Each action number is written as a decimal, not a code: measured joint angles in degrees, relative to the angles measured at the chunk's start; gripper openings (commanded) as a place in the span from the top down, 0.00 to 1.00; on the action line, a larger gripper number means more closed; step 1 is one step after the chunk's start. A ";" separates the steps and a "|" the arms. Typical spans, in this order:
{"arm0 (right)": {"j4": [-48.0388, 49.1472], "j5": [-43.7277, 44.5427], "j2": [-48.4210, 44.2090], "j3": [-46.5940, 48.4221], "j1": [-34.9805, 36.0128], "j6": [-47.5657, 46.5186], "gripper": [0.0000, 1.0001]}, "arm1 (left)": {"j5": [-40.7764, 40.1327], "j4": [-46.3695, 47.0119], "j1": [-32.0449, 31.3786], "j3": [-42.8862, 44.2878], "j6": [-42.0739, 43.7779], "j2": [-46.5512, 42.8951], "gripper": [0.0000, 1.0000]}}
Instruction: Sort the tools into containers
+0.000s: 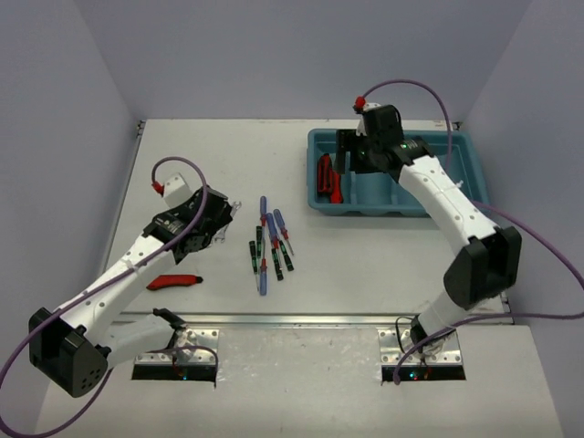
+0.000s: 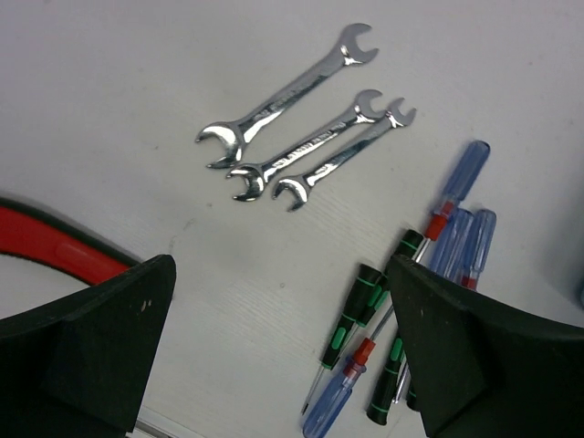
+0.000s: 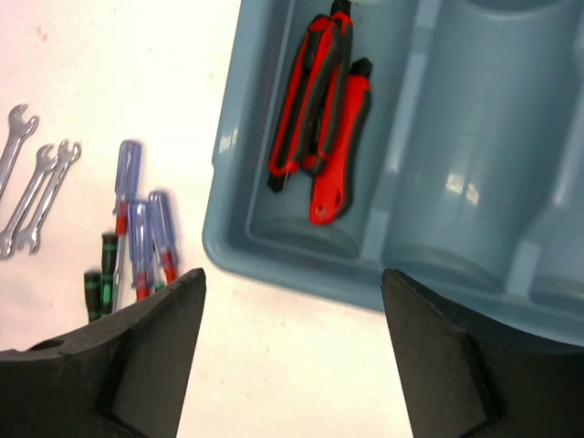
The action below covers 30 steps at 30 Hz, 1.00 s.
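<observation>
A white tabletop is seen from above, with two white robot arms reaching onto it.

On the left, the left gripper (image 2: pixel 281 283) hangs over the tabletop with its two black fingers spread wide and nothing between them. Near that arm lies a red-and-black utility knife (image 1: pixel 175 281), on its side and alone.

In the left wrist view, three small silver wrenches (image 2: pixel 307 139) lie just beyond the fingers, side by side and slanted the same way, each with an open jaw at both ends.

Right of them, at the middle of the tabletop, is a loose cluster of screwdrivers, some overlapping. The blue-handled screwdrivers (image 2: pixel 464 173) have clear blue grips and a red collar. The short black screwdrivers (image 2: pixel 351 315) carry bright green bands.

On the far right sits a teal-blue plastic tray (image 1: pixel 370 192) with long compartments side by side. Its leftmost compartment holds three red-and-black tools (image 3: pixel 319 100), lying lengthwise and touching.

The right gripper (image 3: pixel 292 278) hovers above the tray's near left corner, its fingers parted and empty.
</observation>
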 measured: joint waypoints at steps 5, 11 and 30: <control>1.85 -3.41 -9.64 -7.42 -1.27 -0.95 0.21 | -1.13 -5.02 4.24 -1.36 -8.50 -1.75 0.00; 3.38 -8.73 -8.60 -9.42 -1.78 -1.94 0.21 | 3.86 -7.29 17.54 -6.15 -15.24 -2.14 0.00; 9.79 -19.75 -14.67 -18.44 -6.58 -2.72 0.20 | 12.26 -7.05 23.72 -12.32 -27.83 7.83 0.22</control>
